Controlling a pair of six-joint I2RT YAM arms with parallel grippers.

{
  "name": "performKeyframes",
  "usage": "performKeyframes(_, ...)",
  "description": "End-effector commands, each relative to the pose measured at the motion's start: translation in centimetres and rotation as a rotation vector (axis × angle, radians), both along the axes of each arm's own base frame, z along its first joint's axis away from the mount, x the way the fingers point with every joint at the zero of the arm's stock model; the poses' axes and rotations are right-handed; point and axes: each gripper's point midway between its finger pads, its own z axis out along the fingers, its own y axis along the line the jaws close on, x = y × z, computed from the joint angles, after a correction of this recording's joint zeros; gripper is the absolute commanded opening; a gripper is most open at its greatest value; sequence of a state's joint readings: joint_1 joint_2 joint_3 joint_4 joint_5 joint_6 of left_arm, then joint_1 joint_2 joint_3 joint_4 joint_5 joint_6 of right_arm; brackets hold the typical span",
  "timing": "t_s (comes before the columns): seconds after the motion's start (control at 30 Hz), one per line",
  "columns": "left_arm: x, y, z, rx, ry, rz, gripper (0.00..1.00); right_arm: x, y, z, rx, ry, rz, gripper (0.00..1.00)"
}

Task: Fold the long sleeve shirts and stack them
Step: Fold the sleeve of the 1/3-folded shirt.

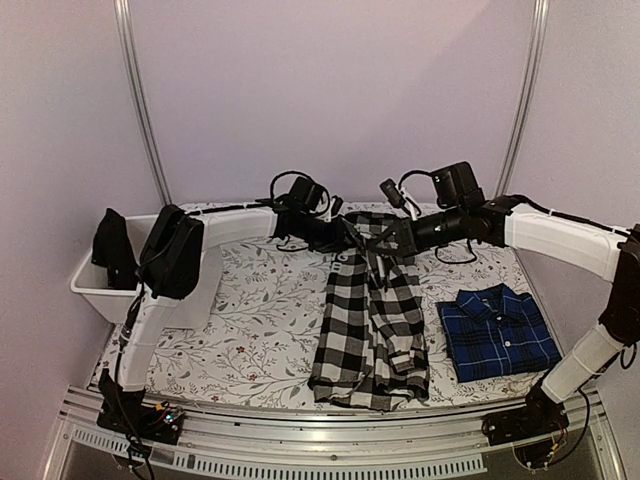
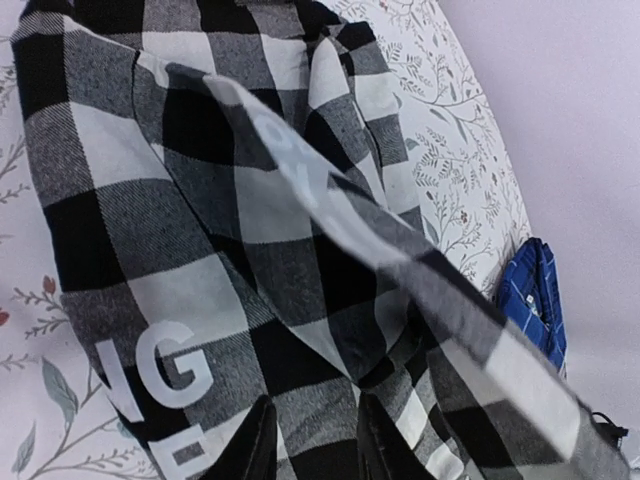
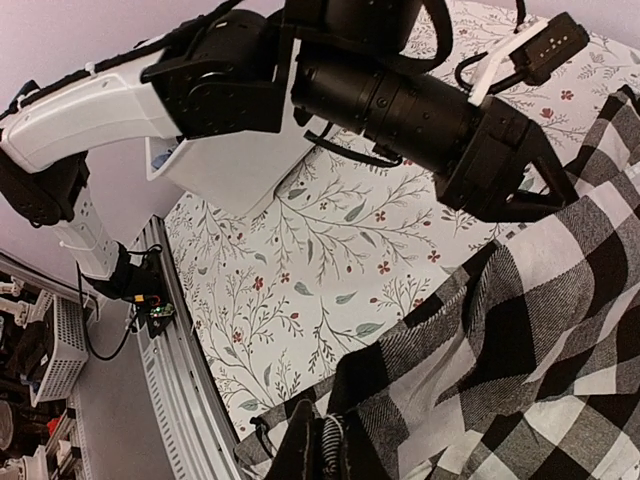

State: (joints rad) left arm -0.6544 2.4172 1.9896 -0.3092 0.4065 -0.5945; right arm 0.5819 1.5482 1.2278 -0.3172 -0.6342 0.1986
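The black-and-white check shirt (image 1: 365,320) hangs in a long bunched strip from the far middle of the table down to its near edge. My right gripper (image 1: 393,238) holds its top end, lifted above the table; my left gripper is close by, its fingers apart. In the left wrist view, checked cloth (image 2: 250,230) fills the frame and shows beyond the parted fingers of the left gripper (image 2: 315,442). In the right wrist view, the right gripper (image 3: 322,452) pinches a cloth edge (image 3: 520,340). The navy plaid shirt (image 1: 498,333) lies folded flat at the right, also in the left wrist view (image 2: 535,300).
A white bin (image 1: 100,285) stands at the table's left edge. The floral tablecloth (image 1: 260,310) covers the table. A metal rail (image 1: 330,440) runs along the near edge. The left arm (image 3: 400,100) fills the top of the right wrist view.
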Motion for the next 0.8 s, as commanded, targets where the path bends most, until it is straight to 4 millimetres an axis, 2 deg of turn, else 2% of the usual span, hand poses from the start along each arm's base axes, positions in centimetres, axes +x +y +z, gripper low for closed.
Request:
performKeyframes(0.0,3.2,0.4,-1.5,-0.072,-0.005,0.020,0.28,-2.6,1.0,-2.0,-0.027,0.065,0.062,0.06)
performKeyframes(0.27,5.8,0.7,-5.4,-0.112,0.067,0.047,0.28,-5.4,3.7,-6.5,-0.088,0.176,0.127,0.08)
performKeyframes(0.37,6.4,1.1,-5.9,-0.133,0.080,0.061,0.28,-5.7,4.7,-8.4,-0.118,0.216,0.131,0.09)
performKeyframes(0.53,6.7,1.1,-5.6,-0.155,0.082,0.050,0.28,-5.2,5.3,-10.7,-0.142,0.273,0.107,0.17)
performKeyframes(0.67,6.8,1.4,-4.5,-0.162,0.068,0.047,0.28,-5.1,5.5,-10.6,-0.146,0.271,0.110,0.29)
performKeyframes(0.77,6.9,1.8,-3.5,-0.163,0.060,0.053,0.30,-4.9,5.4,-9.9,-0.144,0.249,0.099,0.41)
